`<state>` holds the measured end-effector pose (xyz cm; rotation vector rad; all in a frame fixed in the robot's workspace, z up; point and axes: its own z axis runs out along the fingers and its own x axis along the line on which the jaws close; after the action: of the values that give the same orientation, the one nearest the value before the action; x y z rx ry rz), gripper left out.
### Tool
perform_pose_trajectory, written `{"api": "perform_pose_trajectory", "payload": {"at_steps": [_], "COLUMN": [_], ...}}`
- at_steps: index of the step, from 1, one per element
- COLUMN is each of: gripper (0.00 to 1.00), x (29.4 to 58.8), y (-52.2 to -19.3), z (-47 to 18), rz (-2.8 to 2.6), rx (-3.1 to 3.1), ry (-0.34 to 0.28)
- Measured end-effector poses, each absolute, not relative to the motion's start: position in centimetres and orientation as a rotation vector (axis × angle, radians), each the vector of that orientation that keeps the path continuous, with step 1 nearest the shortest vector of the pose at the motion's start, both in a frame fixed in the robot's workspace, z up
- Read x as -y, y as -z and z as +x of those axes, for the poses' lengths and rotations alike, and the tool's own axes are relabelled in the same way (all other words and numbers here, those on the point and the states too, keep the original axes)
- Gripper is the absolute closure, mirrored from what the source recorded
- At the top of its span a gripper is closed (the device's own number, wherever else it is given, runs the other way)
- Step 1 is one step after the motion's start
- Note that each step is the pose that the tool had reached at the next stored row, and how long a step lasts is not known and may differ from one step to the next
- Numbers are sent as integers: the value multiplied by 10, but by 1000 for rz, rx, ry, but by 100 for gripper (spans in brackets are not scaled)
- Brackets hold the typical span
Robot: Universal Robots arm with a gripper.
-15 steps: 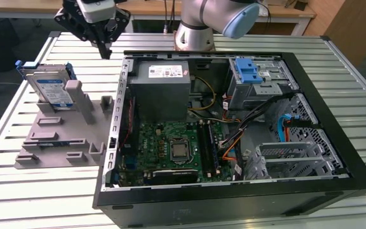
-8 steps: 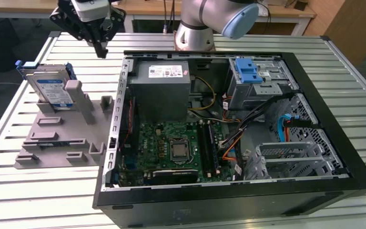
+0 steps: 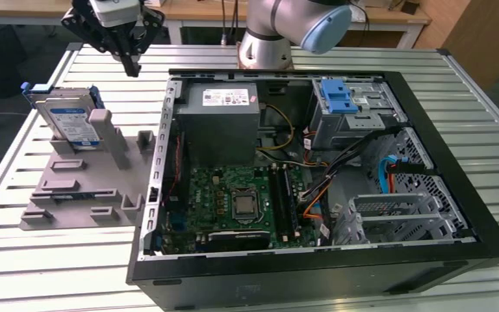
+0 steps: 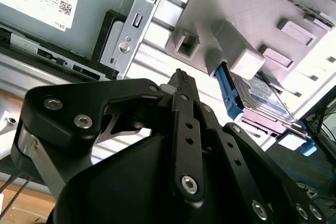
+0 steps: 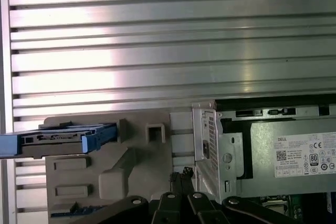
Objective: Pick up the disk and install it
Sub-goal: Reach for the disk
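Beside the open black computer case (image 3: 319, 276), on the exterior view's left, your blue-framed silver rectangular disk (image 3: 67, 120) leans on a grey plastic stand (image 3: 76, 195). Your black tool (image 3: 132, 68) hangs above them, fingers pinched together, empty.

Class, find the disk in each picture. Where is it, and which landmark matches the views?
Exterior view: the disk stands on edge in the grey holder, at the exterior view's left of the computer case.
Second wrist view: disk with its label face showing, behind the holder's post.
First wrist view: disk edge-on, on the holder's side away from the case.
Shared landmark: the grey holder.
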<state>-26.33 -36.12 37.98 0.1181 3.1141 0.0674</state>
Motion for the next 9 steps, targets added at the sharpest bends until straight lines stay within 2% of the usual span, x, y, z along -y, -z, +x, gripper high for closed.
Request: {"api": "perform_pose_trajectory", "payload": {"at_steps": [9], "gripper": [89], "x": [354], "y": [-379], "z": [-276], "rz": [118], "rx": [-3116], "ry": [-67]}}
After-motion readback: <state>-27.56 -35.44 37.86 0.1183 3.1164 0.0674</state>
